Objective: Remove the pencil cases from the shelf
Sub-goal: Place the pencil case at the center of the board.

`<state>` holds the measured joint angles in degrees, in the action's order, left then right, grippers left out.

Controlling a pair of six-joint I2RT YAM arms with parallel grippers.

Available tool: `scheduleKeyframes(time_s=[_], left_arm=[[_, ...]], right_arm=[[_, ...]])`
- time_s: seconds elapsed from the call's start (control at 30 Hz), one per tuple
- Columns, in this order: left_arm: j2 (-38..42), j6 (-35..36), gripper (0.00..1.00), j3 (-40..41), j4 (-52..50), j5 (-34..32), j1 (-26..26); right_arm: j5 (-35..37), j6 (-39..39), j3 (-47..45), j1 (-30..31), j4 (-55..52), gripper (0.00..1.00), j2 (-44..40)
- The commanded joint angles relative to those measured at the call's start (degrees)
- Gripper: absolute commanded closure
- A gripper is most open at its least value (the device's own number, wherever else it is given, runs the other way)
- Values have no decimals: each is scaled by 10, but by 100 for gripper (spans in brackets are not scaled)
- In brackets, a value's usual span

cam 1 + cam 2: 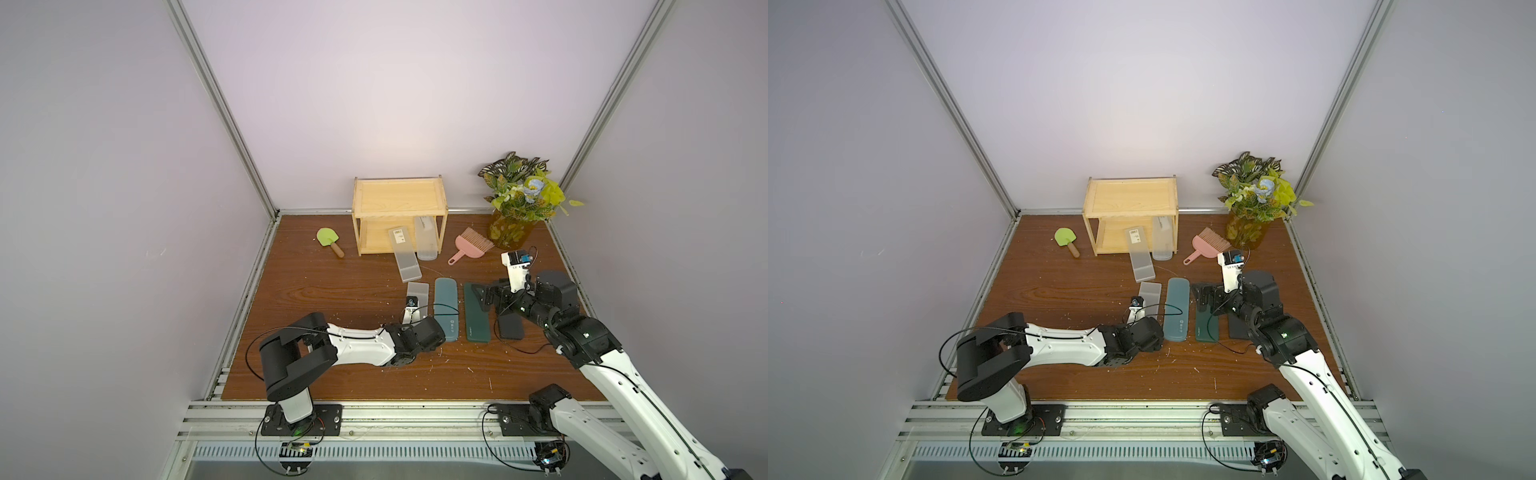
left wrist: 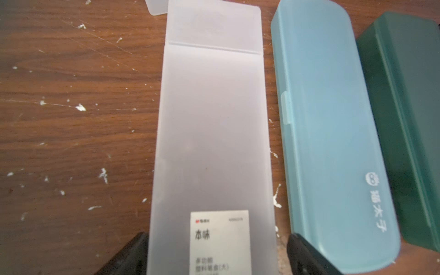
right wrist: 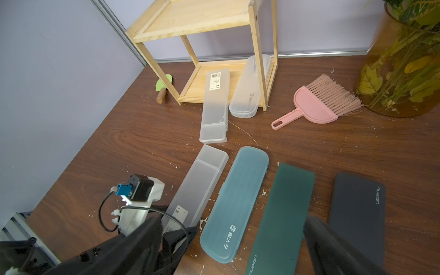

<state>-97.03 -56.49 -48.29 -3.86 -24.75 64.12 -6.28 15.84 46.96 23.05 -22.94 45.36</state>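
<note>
The pine shelf (image 1: 399, 197) stands at the back. Two frosted pencil cases rest on its lower tier: a barcode-stickered one (image 1: 404, 257) slanting far out onto the table, and a rounded one (image 1: 427, 239) poking past the front edge. Four more cases lie side by side on the table: frosted (image 2: 212, 119), light teal (image 1: 446, 307), dark green (image 1: 476, 320) and black (image 1: 510, 326). My left gripper (image 2: 217, 238) is open, its fingers either side of the frosted case's labelled end. My right gripper (image 3: 233, 228) hangs open above the dark green case, holding nothing.
A green spatula (image 1: 328, 239) lies left of the shelf. A pink hand brush (image 1: 471, 245) lies to its right, beside an amber vase of foliage (image 1: 515, 199) in the back right corner. Walls close in the table on three sides.
</note>
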Motion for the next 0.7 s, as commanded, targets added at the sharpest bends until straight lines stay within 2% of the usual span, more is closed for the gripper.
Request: scheduleKeyframes(time_s=[0.0,0.13,0.27,0.43,0.67], left_arm=[[46,30,8,-39,-39,-6,-5],[83,65,3,-72,-55,-43,-22],[81,100,3,-88,-35,-48,-91],[29,118,3,-128,-8,-51,-165],[-104,153,0,-264,-10,-31,-204]], right_arm=[[8,-6,1,-1,19,1,3],[12,-10,10,-1,23,1,8],[3,-11,11,-1,31,1,12],[-3,-14,9,-1,34,1,20],[3,-30,19,-2,27,1,32]])
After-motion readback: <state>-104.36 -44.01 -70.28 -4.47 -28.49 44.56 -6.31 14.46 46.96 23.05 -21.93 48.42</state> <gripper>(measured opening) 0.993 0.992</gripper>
